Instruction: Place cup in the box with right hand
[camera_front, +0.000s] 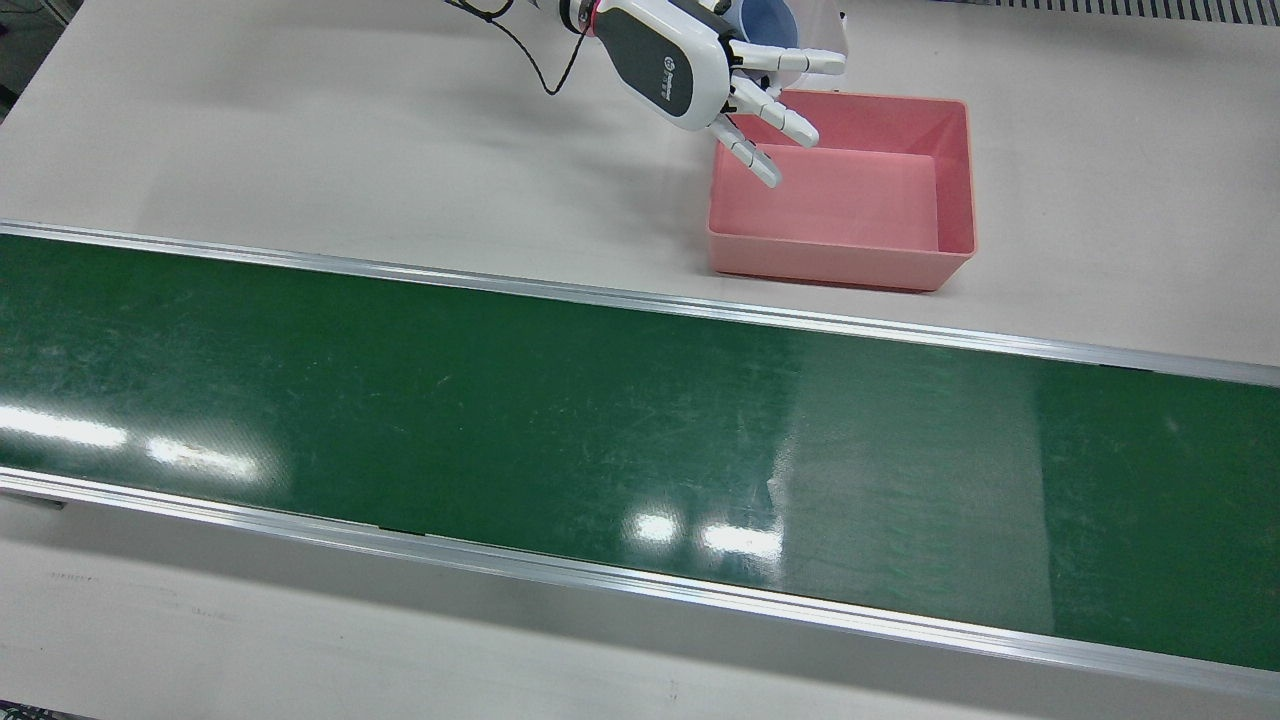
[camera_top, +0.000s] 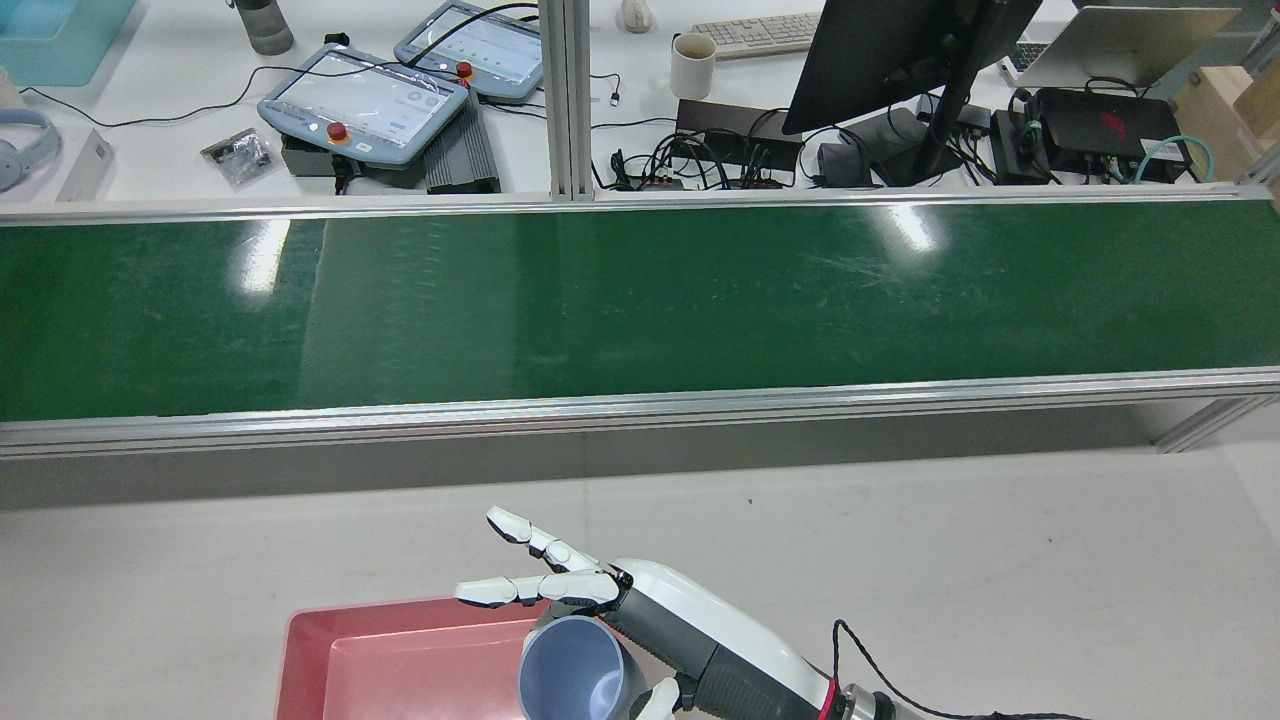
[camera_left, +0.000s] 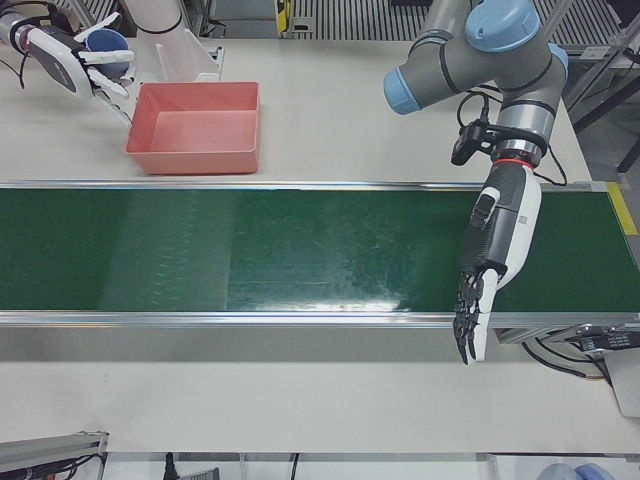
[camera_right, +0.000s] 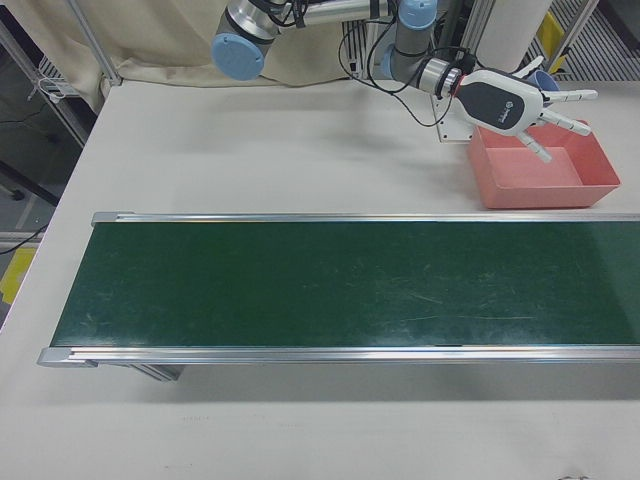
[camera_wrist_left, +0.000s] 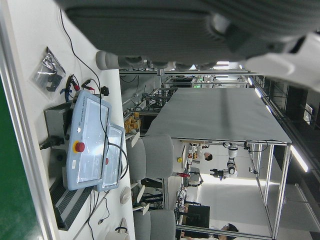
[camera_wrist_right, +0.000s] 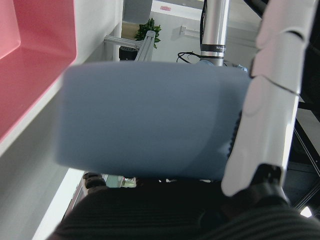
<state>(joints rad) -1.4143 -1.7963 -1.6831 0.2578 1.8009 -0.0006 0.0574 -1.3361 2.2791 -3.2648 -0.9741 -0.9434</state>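
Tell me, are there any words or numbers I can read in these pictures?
No text can be read.
Round logo and small lettering on the back of the right hand: too small to read.
Mark on the left hand: too small.
Screens of the control tablets: too blurred.

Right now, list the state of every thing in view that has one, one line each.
Pale blue plastic cup: tilted, held beside the box's rim, not yet inside.
Pink rectangular plastic box: upright, empty.
Right hand: partly open around the cup.
Left hand: open, pointing almost level over the belt.
Green conveyor belt: bare.
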